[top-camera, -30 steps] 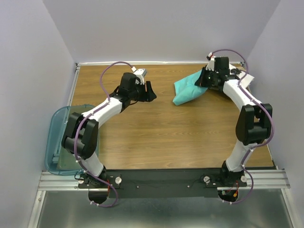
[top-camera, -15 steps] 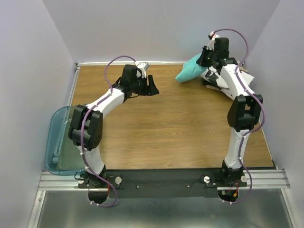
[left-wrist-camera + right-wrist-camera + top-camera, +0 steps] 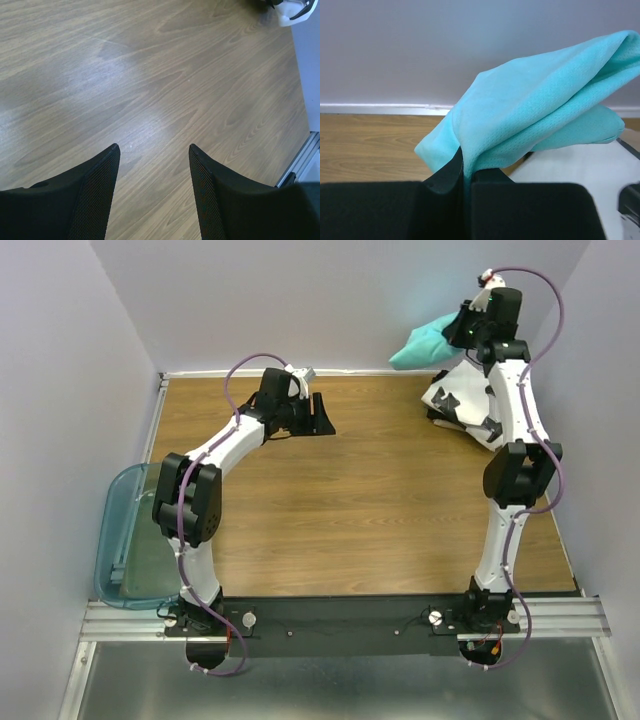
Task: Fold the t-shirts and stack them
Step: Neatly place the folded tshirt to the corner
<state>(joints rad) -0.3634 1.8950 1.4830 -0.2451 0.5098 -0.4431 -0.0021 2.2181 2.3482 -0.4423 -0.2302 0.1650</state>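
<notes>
Though limp, teal t-shirt [image 3: 535,107] aloft in tight-pinched right hand [image 3: 465,169]; left hand [image 3: 154,148] agape.

**A:** Any logo, label or number readable anywhere here?
**B:** Nope, nothing. Black marks on the white t-shirt [image 3: 458,405] are just blotches, not letters. The teal t-shirt [image 3: 535,100] is plain, and the worktop [image 3: 380,500] shows only wood grain.
</notes>
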